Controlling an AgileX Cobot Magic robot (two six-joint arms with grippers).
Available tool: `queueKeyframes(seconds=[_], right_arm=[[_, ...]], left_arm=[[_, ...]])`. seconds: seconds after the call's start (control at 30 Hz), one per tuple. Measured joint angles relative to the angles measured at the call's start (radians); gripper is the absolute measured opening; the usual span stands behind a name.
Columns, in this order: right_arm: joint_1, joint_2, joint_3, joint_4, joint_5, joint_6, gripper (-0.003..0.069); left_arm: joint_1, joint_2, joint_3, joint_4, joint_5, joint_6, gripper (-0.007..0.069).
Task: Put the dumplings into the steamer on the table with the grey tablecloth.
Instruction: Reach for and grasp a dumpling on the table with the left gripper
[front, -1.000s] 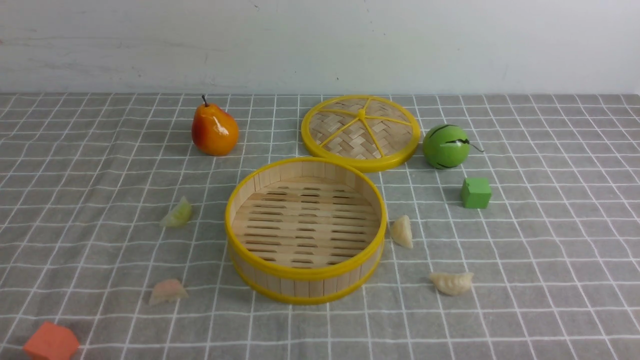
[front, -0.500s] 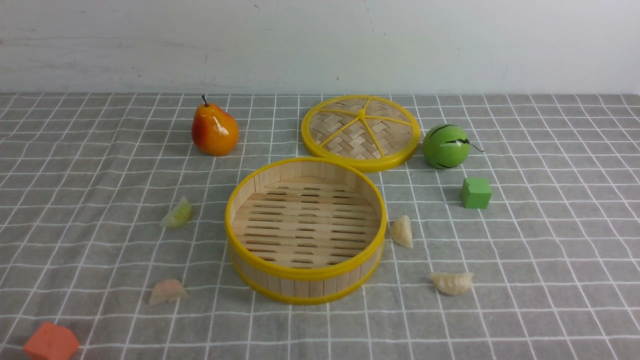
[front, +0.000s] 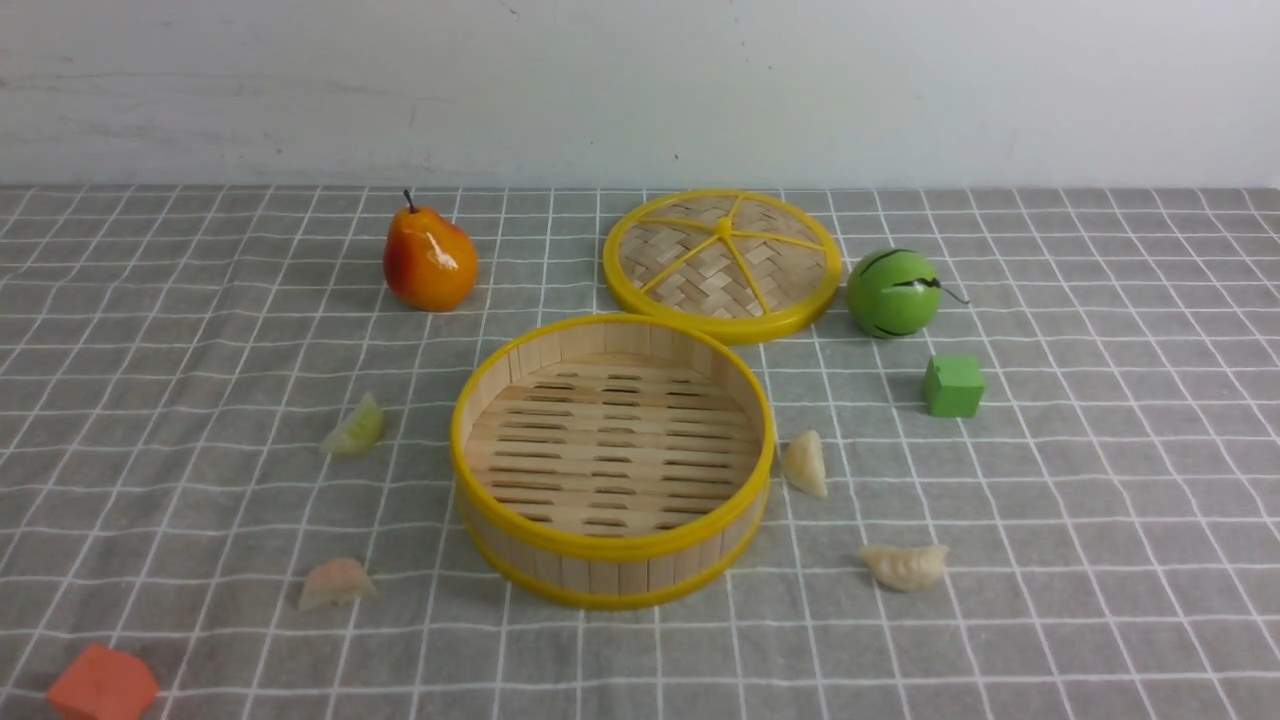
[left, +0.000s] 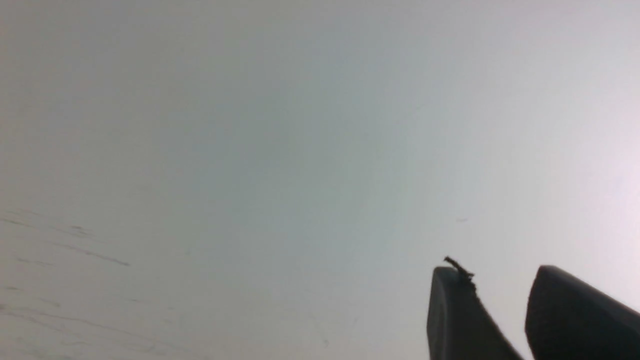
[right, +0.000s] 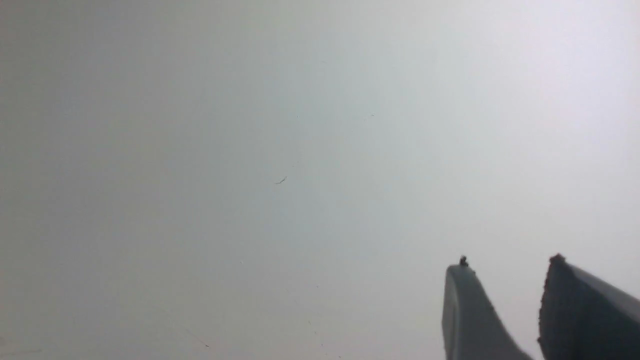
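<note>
The round bamboo steamer (front: 610, 545) with yellow rims stands mid-table on the grey tablecloth (front: 1100, 500), its slatted floor bare. Left of it lie the pale green dumpling (front: 354, 428) and the pinkish dumpling (front: 335, 583). To its right one cream dumpling (front: 805, 463) lies close beside the wall, and another cream dumpling (front: 905, 566) lies nearer the front. Neither arm shows in the front view. In the wrist views my left gripper (left: 497, 272) and my right gripper (right: 507, 265) both face a blank pale wall. Each is open with nothing between its dark fingers.
The woven yellow-rimmed lid (front: 722, 262) lies flat behind the steamer. A pear (front: 429, 262) stands at the back left and a green ball (front: 892, 293) at the back right. A green cube (front: 952, 385) sits right of the steamer, an orange cube (front: 102, 685) at the front left corner.
</note>
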Motion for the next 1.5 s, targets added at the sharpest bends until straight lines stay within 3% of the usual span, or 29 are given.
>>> queueKeyframes(seconds=[0.07, 0.17, 0.37, 0.53, 0.63, 0.9, 1.1, 1.17, 1.23, 1.37, 1.5], right_arm=[[0.0, 0.029, -0.094, 0.0, 0.061, -0.011, 0.0071], [0.0, 0.112, -0.219, 0.0, 0.189, -0.093, -0.0012], [-0.001, 0.375, -0.408, -0.001, 0.521, -0.249, -0.0006], [0.03, 0.658, -0.491, 0.002, 0.903, -0.316, -0.0005], [0.08, 0.759, -0.534, 0.026, 1.009, -0.324, -0.0003], [0.181, 0.909, -0.546, 0.037, 1.026, -0.327, -0.0004], [0.242, 0.954, -0.546, 0.037, 1.012, -0.332, -0.0004], [0.259, 0.962, -0.546, 0.037, 1.005, -0.334, -0.0004], [0.262, 0.962, -0.546, 0.037, 1.002, -0.334, -0.0004], [0.262, 0.962, -0.546, 0.038, 1.001, -0.334, -0.0004], [0.262, 0.962, -0.546, 0.038, 1.001, -0.334, -0.0002]], left_arm=[[0.0, 0.076, -0.176, 0.034, 0.129, -0.034, 0.0061], [0.0, 0.225, -0.36, 0.078, 0.283, -0.02, -0.0014], [0.0, 0.591, -0.543, 0.095, 0.466, -0.016, -0.0014], [-0.038, 0.986, -0.637, 0.082, 0.823, -0.053, -0.0014], [-0.087, 1.168, -0.73, 0.07, 0.955, -0.023, -0.0014], [-0.089, 1.506, -1.022, 0.079, 1.021, -0.02, 0.0001], [-0.083, 1.751, -1.25, 0.085, 1.126, 0.066, 0.0203], [-0.084, 1.868, -1.342, 0.069, 1.154, 0.145, 0.0329], [-0.084, 1.949, -1.412, 0.067, 1.171, 0.217, 0.0393], [-0.084, 2.063, -1.516, 0.063, 1.189, 0.323, 0.0407], [-0.085, 2.115, -1.571, 0.038, 1.203, 0.354, 0.0281]])
